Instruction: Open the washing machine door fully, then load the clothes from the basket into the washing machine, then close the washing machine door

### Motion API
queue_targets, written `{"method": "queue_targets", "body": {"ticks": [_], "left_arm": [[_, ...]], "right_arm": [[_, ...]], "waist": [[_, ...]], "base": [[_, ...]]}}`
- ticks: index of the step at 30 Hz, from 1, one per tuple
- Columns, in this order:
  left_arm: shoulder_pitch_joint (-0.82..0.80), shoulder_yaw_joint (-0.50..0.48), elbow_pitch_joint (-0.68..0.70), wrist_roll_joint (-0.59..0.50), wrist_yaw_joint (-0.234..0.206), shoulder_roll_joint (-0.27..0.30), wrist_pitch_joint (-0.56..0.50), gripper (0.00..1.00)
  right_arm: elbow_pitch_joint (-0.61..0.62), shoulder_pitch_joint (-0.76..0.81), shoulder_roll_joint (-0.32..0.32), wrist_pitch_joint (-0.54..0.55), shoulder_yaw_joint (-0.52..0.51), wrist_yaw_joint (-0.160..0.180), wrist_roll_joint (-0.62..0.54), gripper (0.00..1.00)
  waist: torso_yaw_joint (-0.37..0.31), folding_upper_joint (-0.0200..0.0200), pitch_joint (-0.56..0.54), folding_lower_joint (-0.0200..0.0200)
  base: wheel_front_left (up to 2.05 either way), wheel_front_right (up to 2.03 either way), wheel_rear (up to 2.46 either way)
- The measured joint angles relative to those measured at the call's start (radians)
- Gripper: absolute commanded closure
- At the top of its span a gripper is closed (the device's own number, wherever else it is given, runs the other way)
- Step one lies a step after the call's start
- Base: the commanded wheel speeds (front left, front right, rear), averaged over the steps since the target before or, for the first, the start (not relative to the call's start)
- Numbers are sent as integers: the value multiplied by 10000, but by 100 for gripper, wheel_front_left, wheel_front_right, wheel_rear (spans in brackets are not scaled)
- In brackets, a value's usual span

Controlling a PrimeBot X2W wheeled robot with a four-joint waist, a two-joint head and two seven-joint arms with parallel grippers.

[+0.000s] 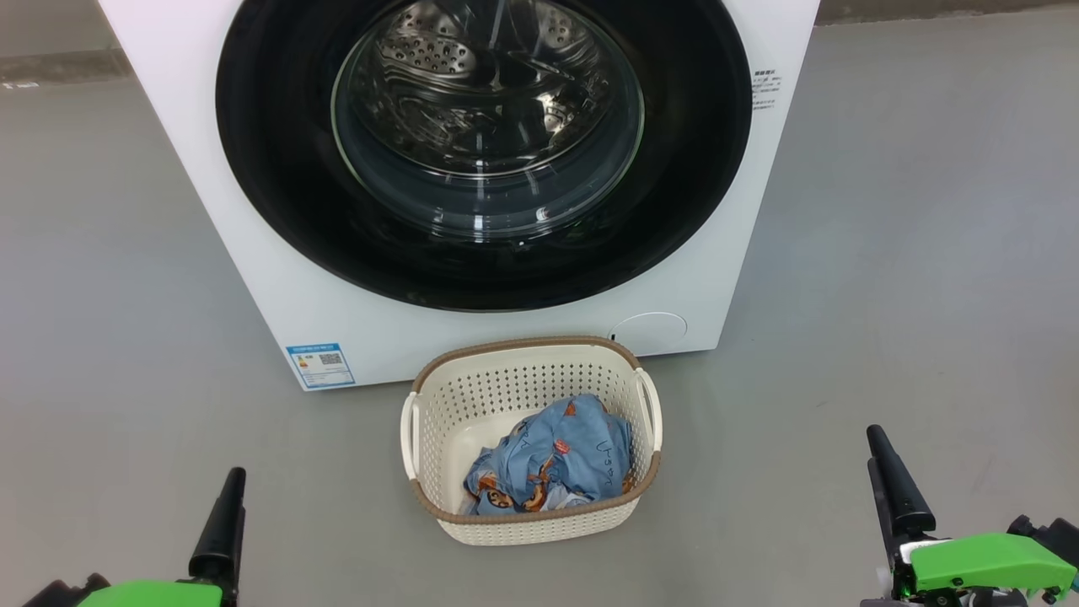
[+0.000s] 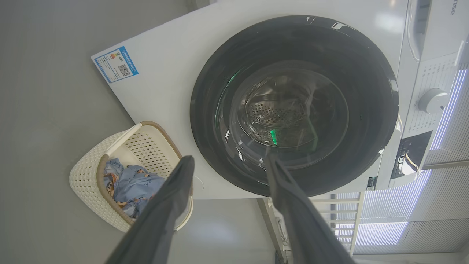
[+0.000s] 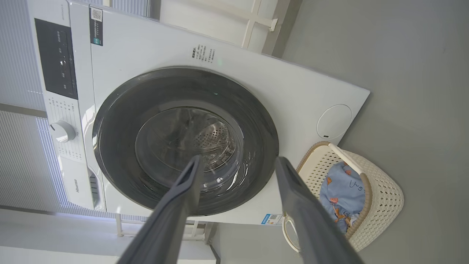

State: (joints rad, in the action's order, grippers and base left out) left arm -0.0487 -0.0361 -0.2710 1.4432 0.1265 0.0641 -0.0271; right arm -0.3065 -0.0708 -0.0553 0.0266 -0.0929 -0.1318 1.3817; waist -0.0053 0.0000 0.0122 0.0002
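All three steps remain as the round, glossy black-rimmed washing machine door sits shut on the white washing machine, the light blue printed clothes heaped in the cream perforated plastic basket before it, left gripper and right gripper spread wide, empty.

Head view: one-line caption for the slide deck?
Closed washing machine door, clothes in the basket on the floor before it; left gripper and right gripper open, holding nothing.
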Motion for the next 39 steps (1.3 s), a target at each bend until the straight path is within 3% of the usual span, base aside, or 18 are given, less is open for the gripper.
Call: {"method": "queue_targets", "body": {"ticks": [21, 39], "left_arm": [[-34, 288, 182, -2972, 0, 466, 568, 0], [-33, 25, 182, -5331, 12, 499, 1089, 0]], "right_arm": [[251, -265, -192, -608, 476, 0, -3498, 0], [297, -369, -167, -1097, 512, 0, -6399, 0]], "waist": [[-66, 0, -10, 0], [-102, 0, -87, -1]], "base": [[0, 0, 0], [0, 0, 0]]}}
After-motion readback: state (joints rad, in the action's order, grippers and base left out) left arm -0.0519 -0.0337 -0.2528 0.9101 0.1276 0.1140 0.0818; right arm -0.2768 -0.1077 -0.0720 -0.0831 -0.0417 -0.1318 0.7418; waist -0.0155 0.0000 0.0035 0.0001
